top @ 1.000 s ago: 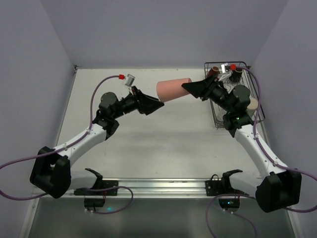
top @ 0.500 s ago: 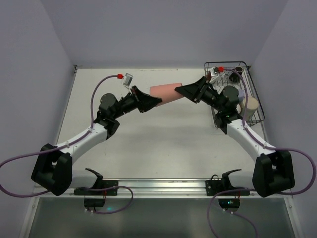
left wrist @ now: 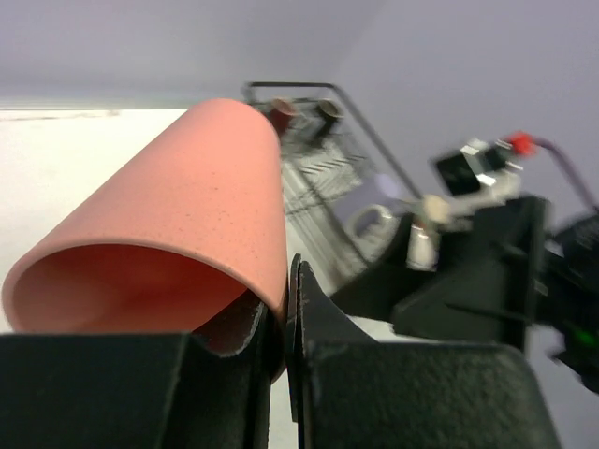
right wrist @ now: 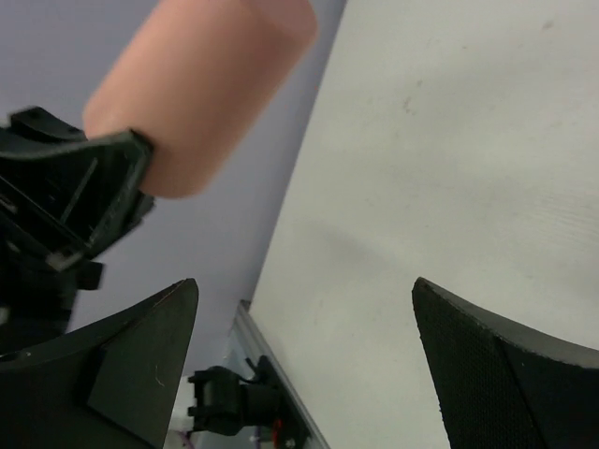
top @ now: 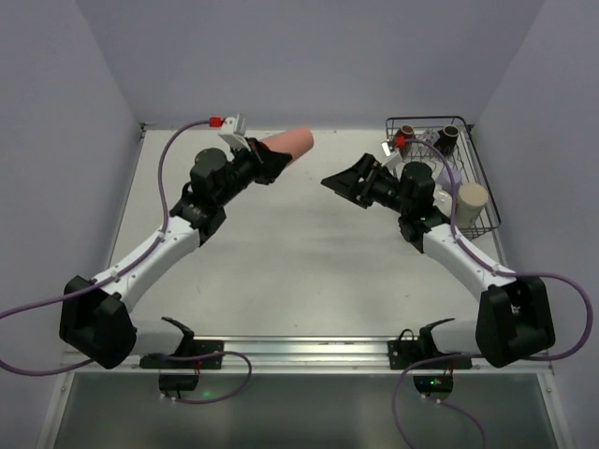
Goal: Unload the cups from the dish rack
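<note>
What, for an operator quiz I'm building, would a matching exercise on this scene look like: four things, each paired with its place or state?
Things:
1. tumbler
2. right pincer
3. cream mug
4. brown mugs

Place or state:
a. open, holding nothing
b. far end of the rack
c. gripped by the left pincer, above the table
d. right side of the rack, nearer the arms

Pairs: 1-c, 2-a, 3-d, 4-b
</note>
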`<state>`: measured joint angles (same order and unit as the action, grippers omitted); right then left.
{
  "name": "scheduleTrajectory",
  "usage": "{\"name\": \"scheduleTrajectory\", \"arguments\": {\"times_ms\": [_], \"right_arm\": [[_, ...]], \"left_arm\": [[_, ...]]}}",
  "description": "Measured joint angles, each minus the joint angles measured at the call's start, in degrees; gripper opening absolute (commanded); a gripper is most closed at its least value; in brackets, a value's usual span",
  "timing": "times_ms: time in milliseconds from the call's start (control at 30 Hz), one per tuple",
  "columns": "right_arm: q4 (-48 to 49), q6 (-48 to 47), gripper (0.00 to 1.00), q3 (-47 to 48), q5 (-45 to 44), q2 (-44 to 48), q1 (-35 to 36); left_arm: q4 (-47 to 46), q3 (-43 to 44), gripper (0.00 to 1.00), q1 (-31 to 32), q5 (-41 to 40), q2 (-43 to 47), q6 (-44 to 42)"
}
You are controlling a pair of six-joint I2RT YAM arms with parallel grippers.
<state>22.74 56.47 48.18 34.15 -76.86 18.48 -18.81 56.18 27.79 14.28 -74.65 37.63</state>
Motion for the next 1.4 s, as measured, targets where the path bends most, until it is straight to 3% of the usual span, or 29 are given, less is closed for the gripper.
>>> {"name": "scheduleTrajectory", "arguments": {"times_ms": [167,500,733,1033,1133,1267,1400], "right_arm": [[-11.02,-7.91,0.99,0.00,-6.34,6.49,-0.15],[-26.47,-20.33,0.99,-3.96,-15.04,14.10,1.46],[-29.59,-24.44,0.99,-3.96,-18.25,17.18,3.39],[-29.81,-25.31,0.99,-4.39,-18.69,17.11,4.39],[-29.83,-25.46,0.99,-4.44,-18.73,16.83,4.46],[-29.97,-25.49,0.99,-4.46,-19.23,16.70,4.50],[-30.03,-25.51,0.99,-4.46,-19.71,16.13,4.57]], "left_arm": [[19.06,15.56,0.00,-1.73,-12.20,-6.25,-7.43],[53.27,39.12,0.00,-13.00,-22.51,-29.24,-16.72],[66.01,47.10,0.00,-13.79,-26.23,-39.39,-20.61],[73.24,52.52,0.02,-14.29,-28.11,-45.97,-22.29],[74.36,53.11,0.13,-14.62,-28.57,-46.95,-22.43],[74.75,53.48,0.41,-15.39,-28.85,-47.60,-22.86],[74.93,53.96,0.58,-15.87,-29.16,-47.65,-23.34]]}}
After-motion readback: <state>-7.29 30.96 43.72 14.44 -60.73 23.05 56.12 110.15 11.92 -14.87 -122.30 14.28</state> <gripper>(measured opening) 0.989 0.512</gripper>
